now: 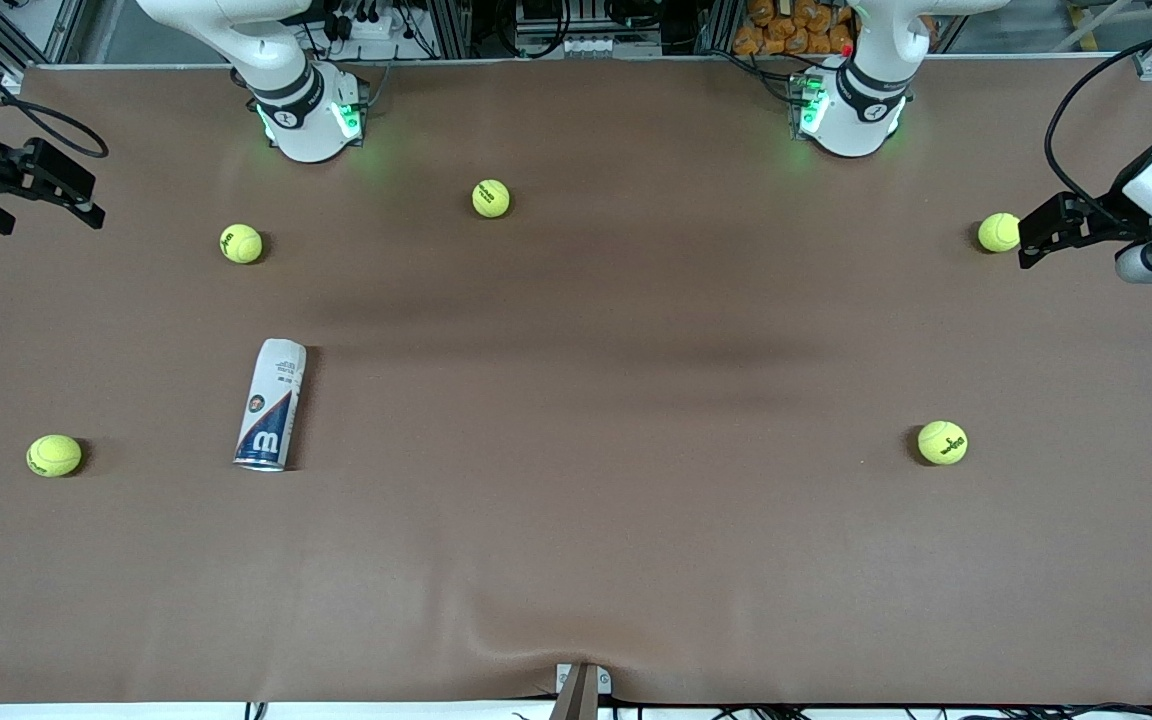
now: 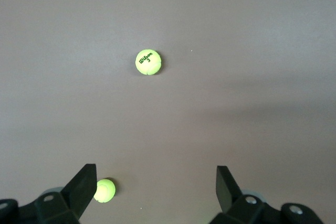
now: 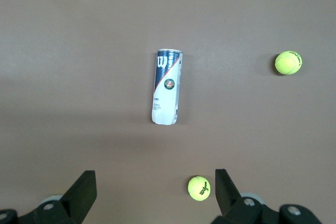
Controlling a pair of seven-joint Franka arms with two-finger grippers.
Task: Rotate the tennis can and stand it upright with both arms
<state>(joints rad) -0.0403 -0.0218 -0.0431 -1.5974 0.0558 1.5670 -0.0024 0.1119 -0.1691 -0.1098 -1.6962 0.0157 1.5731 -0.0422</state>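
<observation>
While both grippers, left (image 1: pixel 1028 240) and right (image 1: pixel 86 208), hover at opposite surface (image 1: pixel 576 560) ends, fingers wide, the tennis can (image 1: pixel 271 404) lies flat, rim toward the front edge.

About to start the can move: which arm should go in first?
Right, probably. The white, navy and red clear-plastic tennis can lies flat toward its end of the table; the right gripper, jaws open, sees it. The left gripper sees only balls.

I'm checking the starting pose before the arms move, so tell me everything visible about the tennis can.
The tennis can is a slim tube with a white, navy and red label bearing a large W logo and a silver rim. It lies on its side on the brown table, toward the right arm's end, rim end nearer the front camera. Nothing touches it but the table.
</observation>
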